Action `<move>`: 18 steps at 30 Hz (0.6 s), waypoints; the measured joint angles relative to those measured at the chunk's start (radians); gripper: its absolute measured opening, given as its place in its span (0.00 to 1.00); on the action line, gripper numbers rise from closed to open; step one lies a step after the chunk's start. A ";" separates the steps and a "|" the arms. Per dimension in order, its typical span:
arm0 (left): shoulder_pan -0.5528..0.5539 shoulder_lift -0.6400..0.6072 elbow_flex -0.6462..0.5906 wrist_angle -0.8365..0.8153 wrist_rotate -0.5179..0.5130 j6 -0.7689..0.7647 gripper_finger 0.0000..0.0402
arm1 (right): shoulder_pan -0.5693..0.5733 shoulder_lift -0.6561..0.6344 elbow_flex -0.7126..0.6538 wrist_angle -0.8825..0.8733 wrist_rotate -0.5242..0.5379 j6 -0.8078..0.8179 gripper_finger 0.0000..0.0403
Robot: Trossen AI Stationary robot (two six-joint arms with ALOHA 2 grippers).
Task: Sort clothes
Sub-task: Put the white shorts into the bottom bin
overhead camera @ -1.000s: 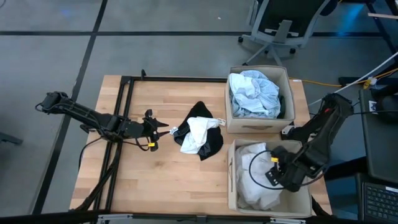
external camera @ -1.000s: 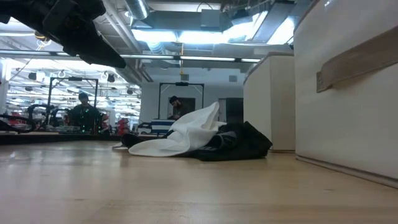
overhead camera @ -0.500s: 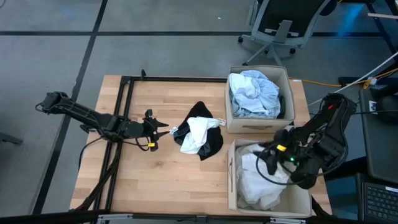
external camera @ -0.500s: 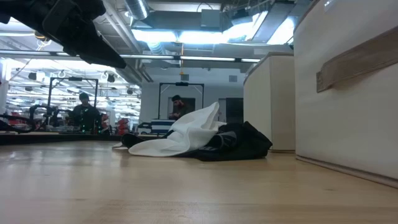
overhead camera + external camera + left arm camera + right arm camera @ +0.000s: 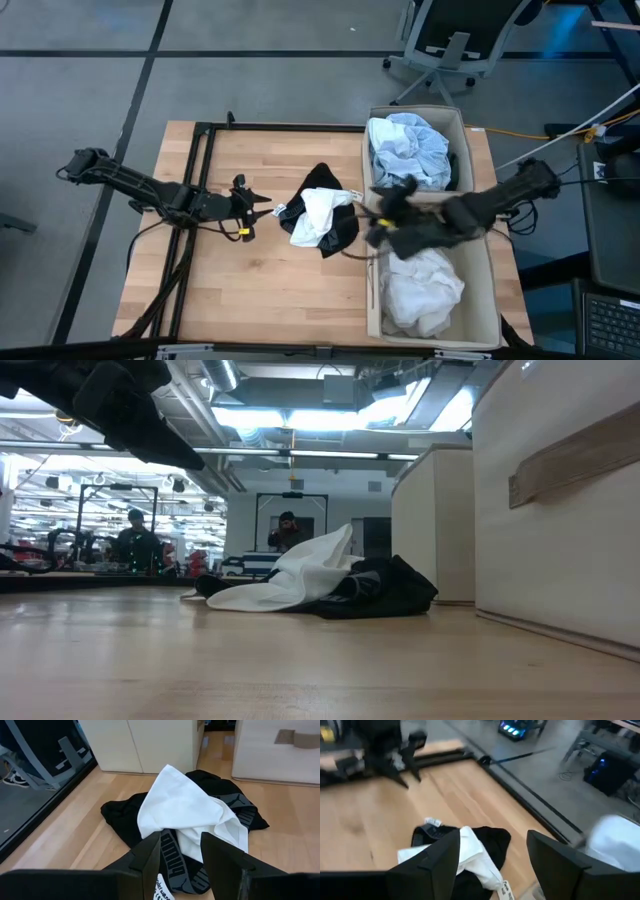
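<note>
A small pile of clothes [image 5: 322, 220] lies at the table's middle: a white garment [image 5: 187, 810] draped over black ones [image 5: 125, 815], one of which has a grey lettered waistband [image 5: 175, 865]. My left gripper [image 5: 268, 210] [image 5: 180, 865] is open at the pile's left edge, raised off the table. My right gripper [image 5: 375, 215] [image 5: 495, 865] is open and empty. It hovers just right of the pile, above the near corners of the two boxes, and points toward the pile.
Two beige fabric boxes stand at the table's right. The far box [image 5: 455, 125] holds pale blue clothes [image 5: 405, 150], and the near box [image 5: 490, 310] holds white clothes [image 5: 420, 290]. A black frame [image 5: 200, 160] lies along the table's left part. Bare wood lies near the front edge.
My right gripper has swung from over the near box's white clothes toward the table's left, rising and rolling. It now faces the pile, still open and empty. The pile and my left gripper have kept still.
</note>
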State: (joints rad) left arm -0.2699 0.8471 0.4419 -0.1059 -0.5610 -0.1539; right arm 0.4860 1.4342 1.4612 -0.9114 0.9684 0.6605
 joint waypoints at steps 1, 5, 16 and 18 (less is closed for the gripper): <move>0.000 0.000 0.000 0.000 0.000 0.000 0.33 | -0.030 0.020 0.000 0.041 -0.033 -0.064 0.57; 0.000 0.000 0.000 0.000 0.000 -0.001 0.33 | -0.147 0.107 0.000 0.201 -0.206 -0.275 0.57; 0.000 0.000 0.000 0.010 0.000 0.000 0.33 | -0.393 0.324 0.000 0.338 -0.525 -0.387 0.57; 0.000 0.000 0.000 0.012 0.000 0.000 0.33 | -0.426 0.364 0.000 0.349 -0.552 -0.371 0.57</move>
State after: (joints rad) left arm -0.2699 0.8474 0.4419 -0.0936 -0.5613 -0.1535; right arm 0.0598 1.7983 1.4612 -0.5627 0.4164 0.2894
